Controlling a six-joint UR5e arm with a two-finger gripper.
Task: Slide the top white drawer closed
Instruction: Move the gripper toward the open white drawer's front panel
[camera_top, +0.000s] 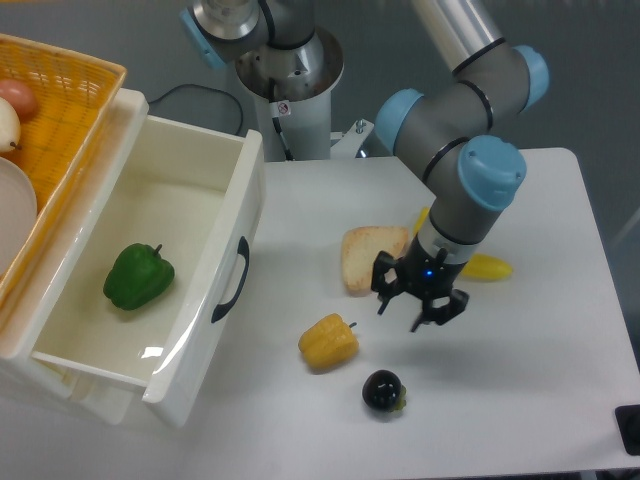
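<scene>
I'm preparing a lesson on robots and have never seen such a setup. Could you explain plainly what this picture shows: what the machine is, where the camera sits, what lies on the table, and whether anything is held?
The grey and blue machine is a jointed robot arm. At its end is a black two-finger gripper, hanging over the white table and holding nothing. One fixed camera looks down from above the table's front.

On the table lie a slice of bread, a banana partly hidden behind the arm, a yellow pepper and a small dark round fruit or vegetable.

At the left, the top white drawer stands pulled open, with a green pepper inside. Behind it sits an orange wicker basket.
</scene>
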